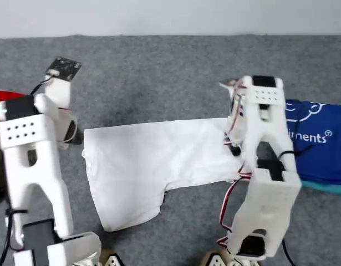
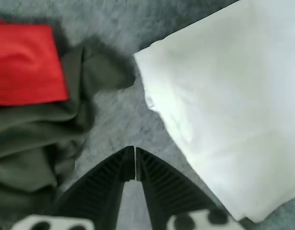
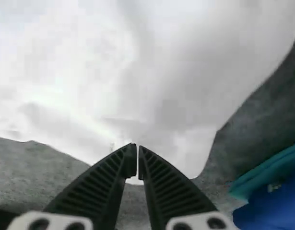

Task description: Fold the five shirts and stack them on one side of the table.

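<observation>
A white shirt is laid out flat across the middle of the grey table, lightly creased, with one part extended toward the near edge. At one end a red shirt is seen folded flat, touching a crumpled dark olive shirt. At the opposite end a blue shirt with white print is stacked on a teal shirt.
</observation>
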Motion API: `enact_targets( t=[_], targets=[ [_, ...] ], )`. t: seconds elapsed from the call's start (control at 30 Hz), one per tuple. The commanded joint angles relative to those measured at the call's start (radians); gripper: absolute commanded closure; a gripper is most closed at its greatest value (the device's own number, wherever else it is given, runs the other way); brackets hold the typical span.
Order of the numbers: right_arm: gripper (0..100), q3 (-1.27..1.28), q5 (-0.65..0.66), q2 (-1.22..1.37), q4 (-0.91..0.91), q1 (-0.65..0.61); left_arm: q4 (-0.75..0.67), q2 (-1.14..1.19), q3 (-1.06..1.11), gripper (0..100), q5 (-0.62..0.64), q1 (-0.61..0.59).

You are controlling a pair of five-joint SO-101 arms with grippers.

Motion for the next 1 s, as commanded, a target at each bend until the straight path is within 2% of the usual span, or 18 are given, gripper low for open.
enact_targets(
  t=[0.0, 0.23, 0.37, 0.5, 0.7, 0.83, 0.97],
  targets=[
    [98.6, 0.051, 0.046, 0.013, -0.024, 0.044, 0.037, -0.057, -0.035, 99, -0.011, -0.044],
    [98.6, 0.011, 0.063, -0.041, 0.033, 0.091, 0.055, -0.106, -0.035, 99, -0.009, -0.110],
    [98.6, -0.018, 0.063, -0.107, 0.111, 0.067, 0.055, -0.143, -0.035, 99, -0.008, -0.164],
    [98.6, -0.008, 0.063, -0.199, 0.111, 0.022, 0.055, -0.172, -0.035, 99, -0.006, -0.213],
    [98.1, 0.026, 0.063, -0.320, 0.111, -0.168, 0.071, -0.209, -0.035, 99, -0.006, -0.295],
    [92.4, 0.129, 0.064, -0.380, 0.111, -0.332, 0.084, -0.218, -0.030, 99, -0.008, -0.381],
    [85.5, 0.259, 0.129, -0.461, 0.104, -0.516, 0.080, -0.209, -0.030, 99, -0.009, -0.462]
  ],
)
